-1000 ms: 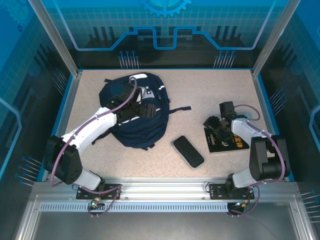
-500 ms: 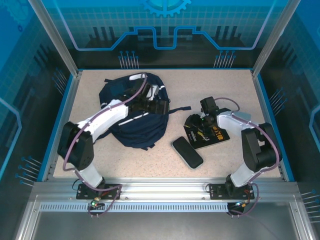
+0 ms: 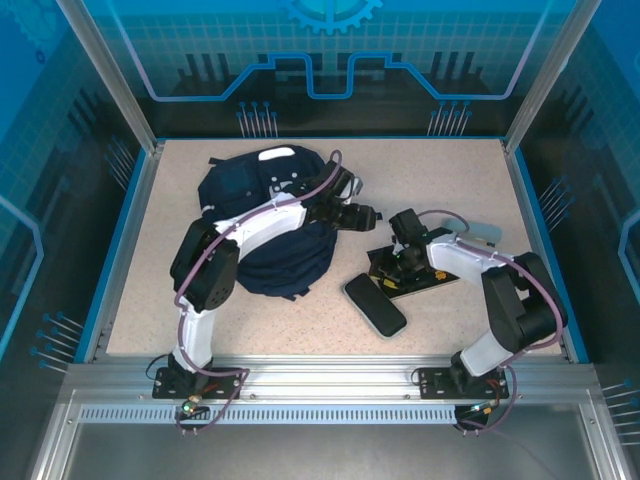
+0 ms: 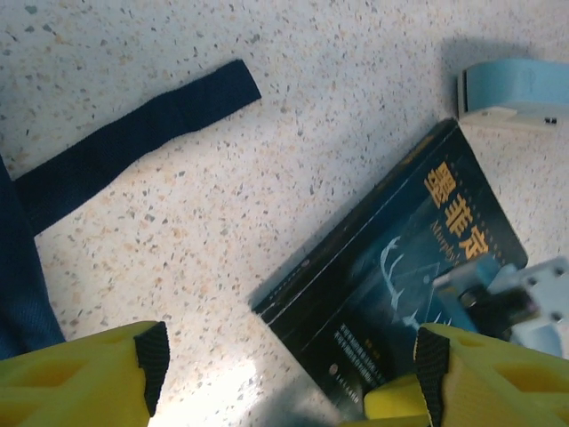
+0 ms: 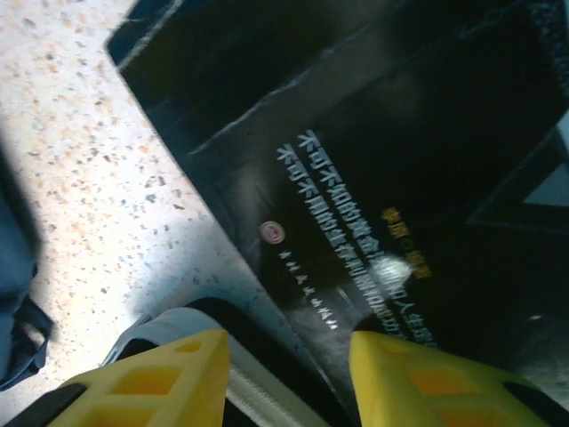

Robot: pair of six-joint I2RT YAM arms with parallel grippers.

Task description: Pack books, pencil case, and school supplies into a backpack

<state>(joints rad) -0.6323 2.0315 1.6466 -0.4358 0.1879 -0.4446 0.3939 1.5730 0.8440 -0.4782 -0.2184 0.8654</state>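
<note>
Early stage, I'd say: dark book (image 3: 435, 278) and black pencil case (image 3: 376, 305) lie on the worktop (image 3: 450, 180), just right of the backpack (image 3: 255, 215). Nothing visibly packed; bag interior hidden. Left fingers (image 4: 80, 374) are spread wide over the book's near corner, holding nothing. Right fingers (image 5: 151, 378) straddle the book's edge, part-closed. Can't tell if they're pinching it.

Backpack (image 3: 235, 185) navy, white patches; book (image 4: 400, 285) black, orange lettering; table (image 3: 450, 180) beige, speckled.
</note>
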